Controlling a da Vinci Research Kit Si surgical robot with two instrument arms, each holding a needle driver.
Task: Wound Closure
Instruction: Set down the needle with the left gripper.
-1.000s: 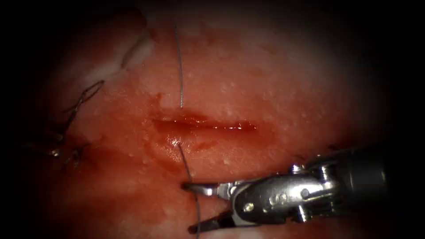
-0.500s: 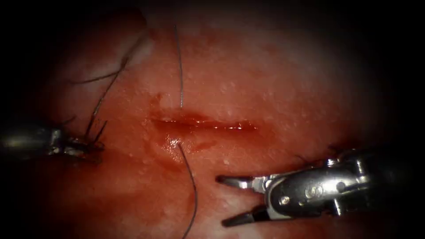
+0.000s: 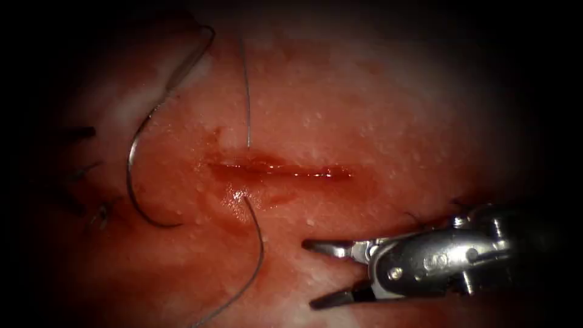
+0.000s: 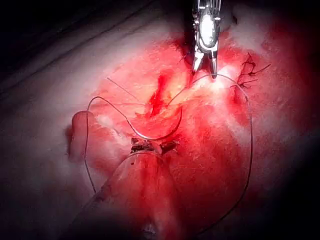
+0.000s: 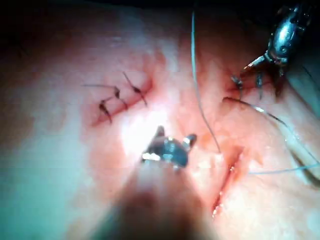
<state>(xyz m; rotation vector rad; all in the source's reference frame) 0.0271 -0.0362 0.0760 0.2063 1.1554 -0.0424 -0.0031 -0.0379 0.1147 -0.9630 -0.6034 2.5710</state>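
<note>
Darkness rings the lit middle; no room or furniture is discernible.

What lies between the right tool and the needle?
A thread strand, leaving the tissue below the cut, curves down between the open, empty right tool and the needle lying left of the cut.

The right arm's silver metal gripper point(image 3: 316, 273) reaches in from the right on its dark shaft, jaws parted wide and gripping nothing; the right wrist view shows the same spread jaws point(image 5: 172, 137). The left arm's silver gripper point(image 5: 259, 64) hangs with jaws parted, likewise in the left wrist view point(image 4: 152, 146).
</note>
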